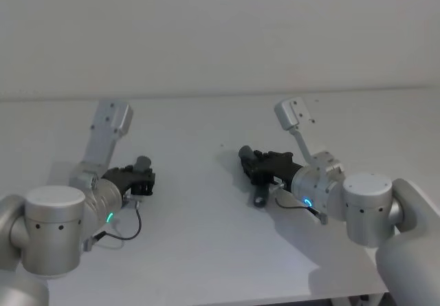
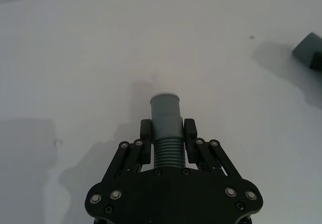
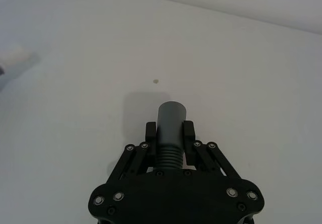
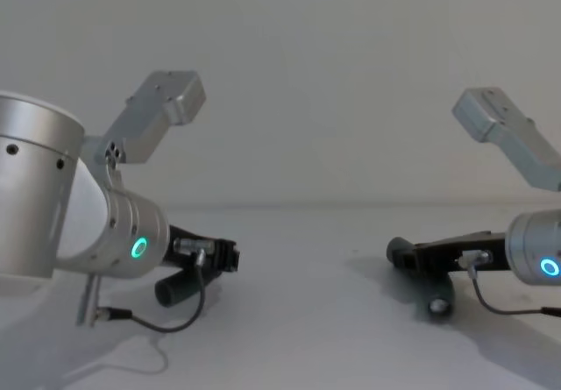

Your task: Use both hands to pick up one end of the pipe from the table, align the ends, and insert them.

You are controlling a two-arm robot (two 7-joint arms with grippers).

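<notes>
My left gripper (image 2: pixel 167 129) and right gripper (image 3: pixel 169 132) each clamp one pipe piece.
Two pieces, two grippers: left piece (image 2: pixel 165 108), right piece (image 3: pixel 172 114), held well apart over the counter (image 1: pixel 206 251).

A bare, lab-like test bay: wide plain matte white surface (image 1: pixel 206 251) below, blank pale wall (image 1: pixel 220 31) across the upper frame.

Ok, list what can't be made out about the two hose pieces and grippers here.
Left wrist view: rear of the left hose piece, hidden under the left gripper.
Right wrist view: rear of the right hose piece, hidden under the right gripper.
Left wrist view: dark shape, cut off by the frame edge.
Right wrist view: pale shape, blurred and cut off by the edge.
</notes>
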